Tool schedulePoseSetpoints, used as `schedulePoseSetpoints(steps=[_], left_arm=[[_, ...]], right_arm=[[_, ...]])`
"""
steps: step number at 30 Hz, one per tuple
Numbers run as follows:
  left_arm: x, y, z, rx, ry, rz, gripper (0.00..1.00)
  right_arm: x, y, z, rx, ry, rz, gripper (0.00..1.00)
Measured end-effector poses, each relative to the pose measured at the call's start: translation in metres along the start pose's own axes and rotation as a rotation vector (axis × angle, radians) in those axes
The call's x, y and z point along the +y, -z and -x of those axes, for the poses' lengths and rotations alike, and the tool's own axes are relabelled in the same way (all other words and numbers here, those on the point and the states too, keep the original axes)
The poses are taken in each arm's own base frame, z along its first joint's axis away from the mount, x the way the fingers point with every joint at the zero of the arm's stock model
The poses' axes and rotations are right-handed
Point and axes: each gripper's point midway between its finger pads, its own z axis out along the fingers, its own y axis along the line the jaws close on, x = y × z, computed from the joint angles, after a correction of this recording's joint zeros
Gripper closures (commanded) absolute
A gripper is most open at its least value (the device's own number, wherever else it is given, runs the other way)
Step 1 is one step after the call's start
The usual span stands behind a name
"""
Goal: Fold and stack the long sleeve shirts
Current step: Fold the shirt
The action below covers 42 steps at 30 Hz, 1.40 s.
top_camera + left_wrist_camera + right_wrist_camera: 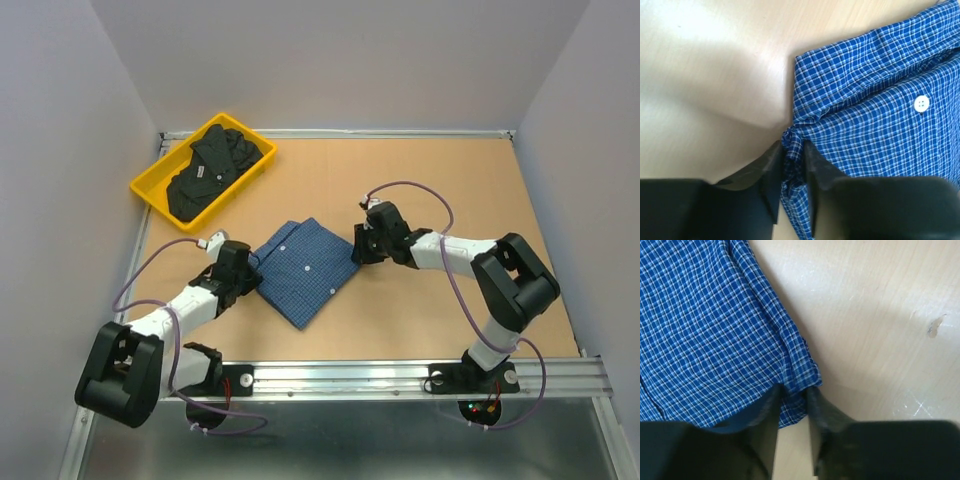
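Pinching blue checked shirt (303,270) at both side corners. Left gripper (792,149) clenched on bunched fold, right gripper (795,392) clamped on layered edge. Shirt lies folded at middle of table (450,180). Black shirt (212,168) sits in yellow tray (146,188), far left. Cloth light and limp, so expect sag between your grips. Bottom layers possibly not caught, hard to tell. Lift both corners evenly.

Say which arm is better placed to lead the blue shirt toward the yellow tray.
Left, probably. Both arms' jaws pinch opposite edges of the blue shirt, but the left arm holds the edge nearer the yellow tray with the black shirt; the right arm is on the far side.
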Motion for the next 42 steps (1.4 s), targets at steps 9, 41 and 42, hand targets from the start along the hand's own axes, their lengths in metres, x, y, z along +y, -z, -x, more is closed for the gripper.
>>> schedulePoseSetpoints(steps=[9,41,42], left_arm=[[-0.033,-0.038,0.038,0.015,-0.095,0.060,0.77],[-0.166,0.060,-0.075,0.016,-0.986,-0.239,0.08],[-0.167,0.058,-0.085,0.024,-1.022,-0.235,0.09]], right_arm=[[0.022,0.017,-0.040,0.003,-0.122,0.129,0.78],[-0.050,0.162,0.040,-0.480,-0.375,-0.067,0.00],[-0.051,0.165,0.039,-0.491,-0.379,-0.070,0.00]])
